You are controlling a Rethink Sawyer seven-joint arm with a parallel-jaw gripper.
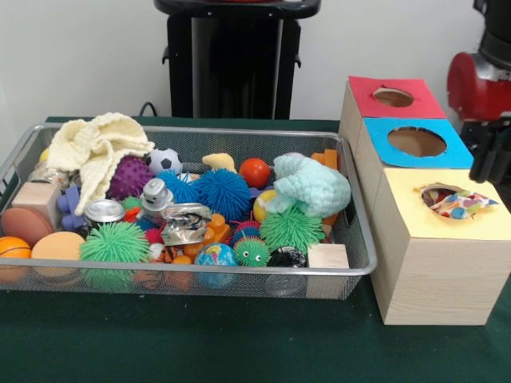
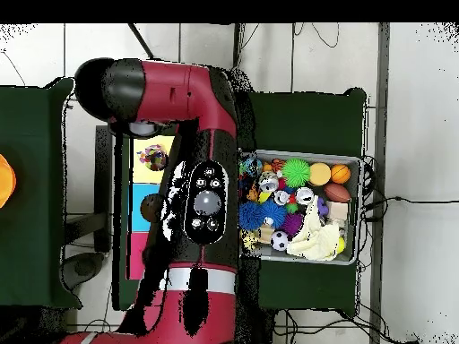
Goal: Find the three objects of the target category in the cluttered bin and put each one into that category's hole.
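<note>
The target category is not named. From the patterned cloth (image 1: 457,201) already stuffed in the hole of the yellow box (image 1: 431,239), it is judged to be soft fabric. Two like things are left in the bin (image 1: 239,272). A mint cloth (image 1: 311,185) is bunched on top of the clutter at the bin's end nearest the boxes. A cream cloth (image 1: 96,144) is draped over the far corner at the opposite end. Neither is buried, so little searching should be needed.

The mint cloth is lumped up with no clear long axis, so no particular turn of the wrist is called for. It is hemmed in by spiky balls (image 1: 291,227) that could be caught up with it.

The claw (image 1: 489,155) is seen only in part, at the front view's right edge, hanging over the row of boxes near the blue box (image 1: 455,152). Whether it is spread or pressed together cannot be told. The mint cloth lies from it across the boxes and down into the bin, and is much the nearer of the two. The bin and boxes stand side by side on the green bench (image 1: 200,335). In the overhead view the boxes are partly covered by the arm (image 2: 202,179).
</note>
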